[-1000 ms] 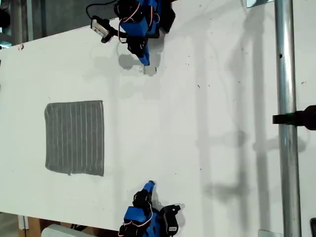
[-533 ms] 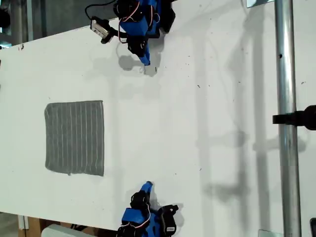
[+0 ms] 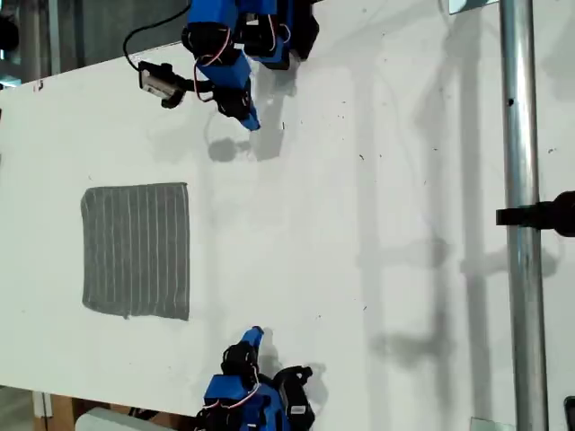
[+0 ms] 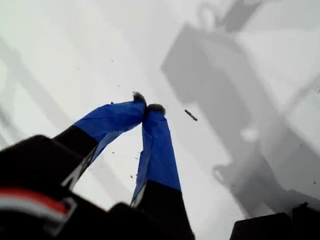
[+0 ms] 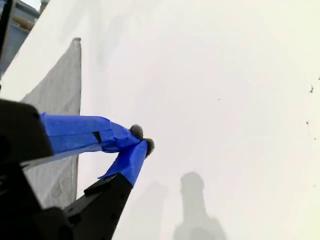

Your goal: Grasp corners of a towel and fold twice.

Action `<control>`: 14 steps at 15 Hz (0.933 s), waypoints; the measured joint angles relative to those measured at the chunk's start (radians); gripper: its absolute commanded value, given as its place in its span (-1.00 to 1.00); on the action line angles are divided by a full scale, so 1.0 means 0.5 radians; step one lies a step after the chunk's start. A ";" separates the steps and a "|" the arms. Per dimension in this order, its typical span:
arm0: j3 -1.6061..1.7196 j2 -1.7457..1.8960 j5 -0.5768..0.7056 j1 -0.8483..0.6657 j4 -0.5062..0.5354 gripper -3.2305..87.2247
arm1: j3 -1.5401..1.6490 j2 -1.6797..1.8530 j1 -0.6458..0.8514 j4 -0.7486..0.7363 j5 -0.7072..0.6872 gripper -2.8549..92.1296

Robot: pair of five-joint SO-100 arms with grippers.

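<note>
**Desk:** What do we have on the worktop (image 3: 359, 224)?

**Photo:** We see the towel (image 3: 136, 250), grey with thin pale stripes, lying flat and spread out toward the exterior view's left. All four corners rest on the white surface: two nearer the top of that view (image 3: 84, 193) (image 3: 186, 185) and two nearer the bottom (image 3: 189, 318) (image 3: 85, 305). Nothing touches the cloth.

**Desk:** And our hands?

**Photo:** Our first hand (image 4: 147, 105) is closed, its two blue-taped fingers meeting at the tips with nothing between them. It hangs over bare white worktop crossed by grey shadows, with a small dark speck (image 4: 190, 115) just beside the tips. Our second hand (image 5: 141, 139) is also closed tip to tip and empty. Its camera catches the towel off to one side of the fingers, with one corner (image 5: 76, 41) pointing away toward the worktop's edge.

**Desk:** Which arm is which in the wide shot?

**Photo:** Our first blue arm (image 3: 220, 67) stands at the top of the exterior view and our second at the bottom. Both have their tips over bare worktop, well apart from the towel, which lies between them and further toward that view's left. A metal pole (image 3: 518, 224) runs down the exterior view's right.
</note>
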 measured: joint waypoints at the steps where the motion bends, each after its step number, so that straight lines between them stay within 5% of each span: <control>1: -0.043 -0.034 0.061 -0.058 -0.025 -1.00 | -0.107 -0.147 0.071 -0.052 -0.107 -0.95; 11: -1.117 -1.071 0.896 -0.807 0.000 -0.99 | -1.239 -1.362 0.690 -0.273 -0.819 -0.95; 14: -1.206 -1.341 1.132 -1.080 -0.236 -0.99 | -1.519 -1.798 0.868 -0.463 -0.954 -0.95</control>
